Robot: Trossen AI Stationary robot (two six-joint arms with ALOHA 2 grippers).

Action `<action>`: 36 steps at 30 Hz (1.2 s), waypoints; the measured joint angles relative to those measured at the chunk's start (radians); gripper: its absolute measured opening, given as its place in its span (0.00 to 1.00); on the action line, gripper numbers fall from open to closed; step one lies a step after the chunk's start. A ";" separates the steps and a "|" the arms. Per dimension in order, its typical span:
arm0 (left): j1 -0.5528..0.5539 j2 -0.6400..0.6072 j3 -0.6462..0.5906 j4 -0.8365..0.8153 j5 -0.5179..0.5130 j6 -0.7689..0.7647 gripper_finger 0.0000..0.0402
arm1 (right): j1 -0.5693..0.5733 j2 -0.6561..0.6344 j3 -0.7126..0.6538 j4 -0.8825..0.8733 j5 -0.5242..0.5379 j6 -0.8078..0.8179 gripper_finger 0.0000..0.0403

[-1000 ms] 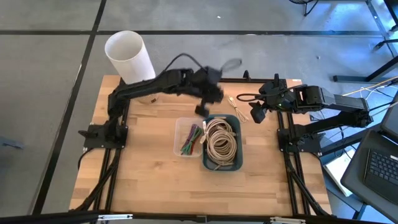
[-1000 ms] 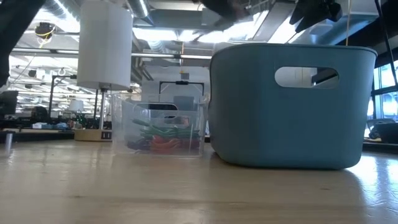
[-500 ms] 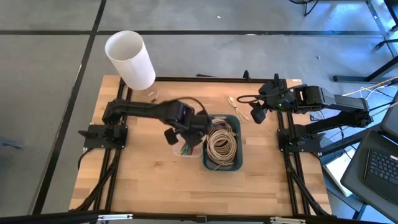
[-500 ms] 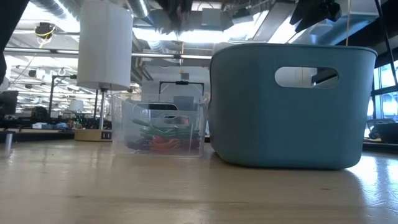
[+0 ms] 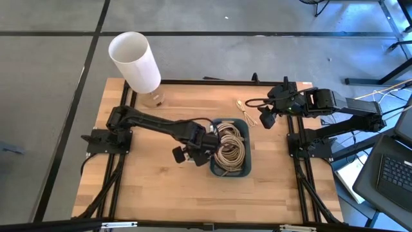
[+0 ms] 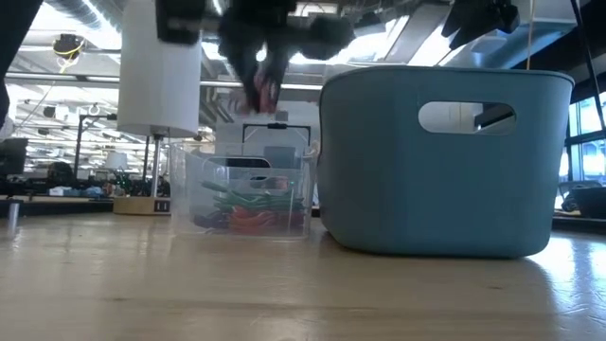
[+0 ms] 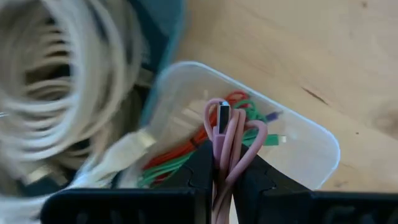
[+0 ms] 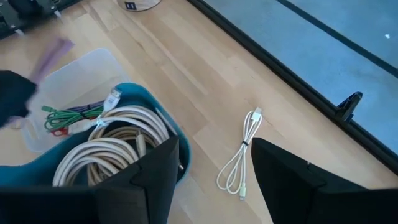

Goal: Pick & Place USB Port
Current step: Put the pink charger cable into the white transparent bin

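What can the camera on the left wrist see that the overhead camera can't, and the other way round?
Only the left wrist view shows the pink cable pinched between the left gripper fingers, its plug end up, above the clear container of red and green cables.

Only the high view shows the whole table, the white cylinder, the small white cable lying loose on the wood, and the right gripper waiting near the table's far right corner.

Both show the blue bin with coiled beige cables, and the left gripper beside it.
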 joint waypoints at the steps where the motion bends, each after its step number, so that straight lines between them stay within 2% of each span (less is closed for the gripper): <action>1: 0.005 0.000 -0.028 0.018 0.002 0.008 0.06 | 0.000 0.000 0.000 0.000 -0.005 0.001 0.51; 9: 0.049 0.000 -0.208 0.213 0.004 0.071 0.06 | 0.000 0.000 0.000 0.000 -0.008 0.006 0.51; 19: 0.104 0.007 -0.330 0.419 0.121 0.068 0.06 | 0.000 0.000 0.000 0.000 -0.006 0.007 0.51; 30: 0.142 0.010 -0.422 0.493 0.146 0.049 0.07 | 0.000 0.000 0.000 0.000 -0.004 0.030 0.51; 36: 0.138 0.004 -0.426 0.547 0.146 -0.012 0.26 | 0.000 0.000 0.000 0.000 -0.004 0.033 0.51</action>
